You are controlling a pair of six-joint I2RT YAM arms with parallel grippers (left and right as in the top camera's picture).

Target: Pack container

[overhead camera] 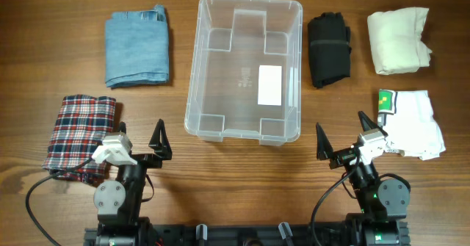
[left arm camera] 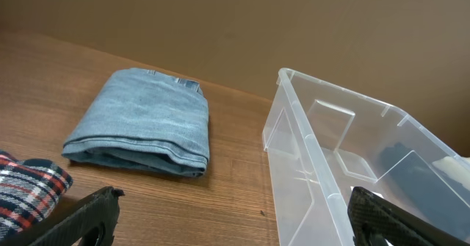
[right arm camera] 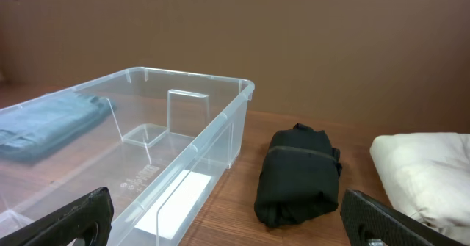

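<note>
The clear plastic container [overhead camera: 197, 92] stands empty at the table's middle, a white label on its base. It also shows in the left wrist view [left arm camera: 294, 128] and the right wrist view [right arm camera: 220, 121]. My left gripper [overhead camera: 139, 145] is open and empty near the front edge, left of the container. My right gripper [overhead camera: 345, 137] is open and empty near the front edge, right of it. Folded clothes lie around: blue denim [overhead camera: 136, 46], plaid cloth [overhead camera: 79, 132], black cloth [overhead camera: 328, 49], cream cloth [overhead camera: 398, 40], white cloth with a green tag [overhead camera: 413, 123].
The denim fold [left arm camera: 139, 125] lies ahead of my left fingers [left arm camera: 231, 216]. The black bundle [right arm camera: 297, 174] and cream cloth [right arm camera: 422, 174] lie ahead of my right fingers [right arm camera: 228, 220]. A brown wall stands behind the table.
</note>
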